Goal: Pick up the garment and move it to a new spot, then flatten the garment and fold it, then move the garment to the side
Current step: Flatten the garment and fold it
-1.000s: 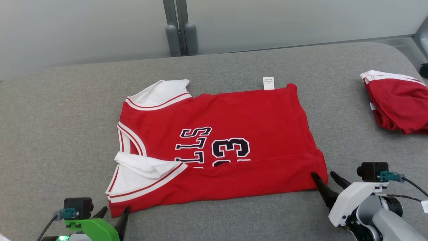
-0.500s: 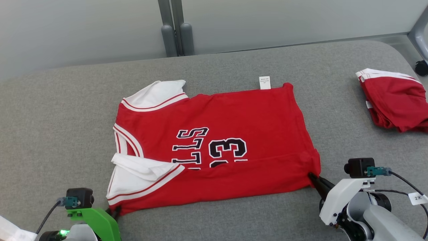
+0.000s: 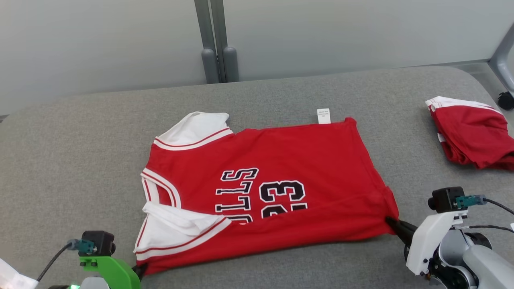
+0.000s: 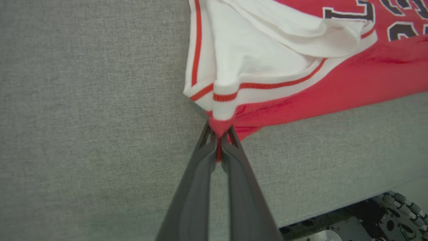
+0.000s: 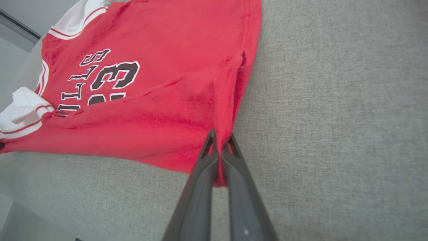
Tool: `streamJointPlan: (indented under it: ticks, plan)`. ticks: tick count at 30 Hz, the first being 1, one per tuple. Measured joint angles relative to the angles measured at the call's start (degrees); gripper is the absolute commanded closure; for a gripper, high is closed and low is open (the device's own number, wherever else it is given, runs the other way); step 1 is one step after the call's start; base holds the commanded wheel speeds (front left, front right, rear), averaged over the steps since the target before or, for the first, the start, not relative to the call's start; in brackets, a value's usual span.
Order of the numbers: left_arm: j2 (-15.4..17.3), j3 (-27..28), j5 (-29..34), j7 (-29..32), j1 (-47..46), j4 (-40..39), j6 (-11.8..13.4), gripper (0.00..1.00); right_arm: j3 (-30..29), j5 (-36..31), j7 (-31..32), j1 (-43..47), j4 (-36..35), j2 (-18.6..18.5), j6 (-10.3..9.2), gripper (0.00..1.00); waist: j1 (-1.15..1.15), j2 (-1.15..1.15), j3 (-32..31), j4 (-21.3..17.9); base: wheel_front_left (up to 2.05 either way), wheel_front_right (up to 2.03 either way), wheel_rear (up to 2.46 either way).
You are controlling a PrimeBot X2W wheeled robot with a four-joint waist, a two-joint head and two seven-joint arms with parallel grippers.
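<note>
**Both grippers clamped on the near edge of the jersey**

The left arm is brought in low from the lower left of the head view, with its green wrist mount (image 3: pixel 114 273) standing behind the fingers. The left gripper (image 3: pixel 139 269) is closed to a narrow slit on the near shoulder corner of the red knitted jersey with white striped trim (image 3: pixel 281 160).

The right arm is brought in from the lower right. Its white wrist housing (image 3: pixel 427 241) is tilted so that the fingers point up and to the left. The right gripper (image 3: pixel 391 222) is pinched tight on the near hem corner of the jersey.

The jersey is drawn taut between the two grippers along its near edge. From there it spreads away from both, lying on the grey fabric-covered table (image 3: pixel 80 160). Its near strip is folded over the lower part of the black lettering.

The overall layout is given by the head view:
- A white care label (image 3: pixel 323 116) projects from the far edge, well beyond the right gripper.
- A second, folded red garment (image 3: pixel 474 136) lies well apart to the right of the right gripper.

Grip detail is added by the wrist views:
- **Left wrist view:** red cloth is caught between the fingertips, just below a white band with a red stripe.
- **Right wrist view:** the hem is bunched into a ridge running up from the fingertips, with red cloth showing between the fingers.
</note>
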Motion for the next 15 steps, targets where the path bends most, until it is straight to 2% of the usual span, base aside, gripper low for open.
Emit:
streamJointPlan:
  ticks: [7, 8, 12, 14, 15]
  plan:
    - [5.9, -0.1, -2.3, 3.5, 5.9, -11.5, 5.0, 1.0, -2.0, 0.5, 4.8, 5.7, -5.1, -3.0, 0.01, 1.0, 0.0, 0.0, -1.1, 0.3, 0.0, 0.0, 0.0]
    - [7.4, -0.1, -2.9, 4.1, 7.6, -14.5, 6.4, 1.0, -3.1, 0.5, 6.2, 7.5, -6.2, -3.4, 0.02, 1.0, 0.0, 0.0, -1.1, 0.3, 0.0, 0.0, 0.0]
    - [8.8, 0.0, -3.9, 4.6, 9.9, -18.2, 8.1, 1.0, -5.7, 0.2, 8.7, 10.1, -7.3, -3.2, 0.03, 1.0, 0.0, 0.0, -1.0, 0.3, 0.0, 0.0, 0.0]
    - [8.8, -0.1, -4.3, 4.6, 10.7, -18.8, 8.6, 1.0, -6.6, -0.2, 10.2, 11.3, -7.6, -2.6, 0.03, 0.79, 0.0, 0.0, -0.8, 0.3, 0.0, 0.0, 0.0]
    - [8.9, -0.3, -4.4, 5.1, 10.8, -18.7, 8.7, 0.82, -7.1, -0.3, 10.9, 11.7, -7.9, -2.1, 0.03, 0.67, 0.0, 0.0, -0.7, 0.2, 0.0, 0.0, 0.0]
